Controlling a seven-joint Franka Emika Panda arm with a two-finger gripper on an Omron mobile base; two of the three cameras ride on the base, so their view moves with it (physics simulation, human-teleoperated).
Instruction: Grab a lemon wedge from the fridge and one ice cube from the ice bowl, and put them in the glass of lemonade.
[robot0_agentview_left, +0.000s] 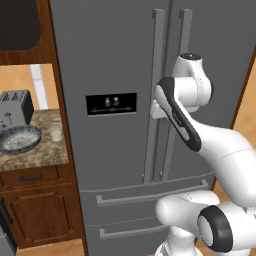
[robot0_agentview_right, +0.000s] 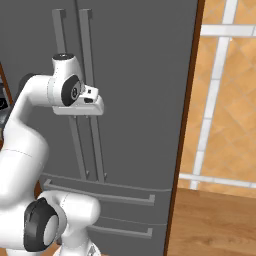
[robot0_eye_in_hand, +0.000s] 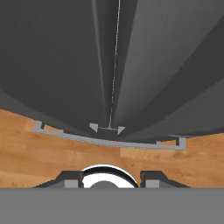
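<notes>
The tall grey fridge (robot0_agentview_left: 115, 60) (robot0_agentview_right: 140, 75) (robot0_eye_in_hand: 57, 65) stands shut, and the lemon wedge is hidden. My gripper (robot0_agentview_left: 159, 114) (robot0_agentview_right: 79, 114) (robot0_eye_in_hand: 112, 181) hangs close in front of the two long door handles (robot0_agentview_left: 156, 75) (robot0_agentview_right: 89, 60), about halfway up, pointing down along the doors. Its fingertips (robot0_eye_in_hand: 72, 180) stand apart with nothing between them, so it is open. To the left, the dark ice bowl (robot0_agentview_left: 19, 138) with whitish contents sits on the stone counter (robot0_agentview_left: 47, 152). A faint pale glass of lemonade (robot0_agentview_left: 56, 133) stands to the bowl's right.
A silver toaster (robot0_agentview_left: 15, 107) stands behind the bowl, with a wooden cabinet above. The black dispenser panel (robot0_agentview_left: 111, 104) is on the left door and two drawers (robot0_agentview_left: 150, 197) lie below. Wooden cabinets (robot0_agentview_left: 40, 205) sit under the counter. Wood floor (robot0_agentview_right: 220, 225) lies to the fridge's right.
</notes>
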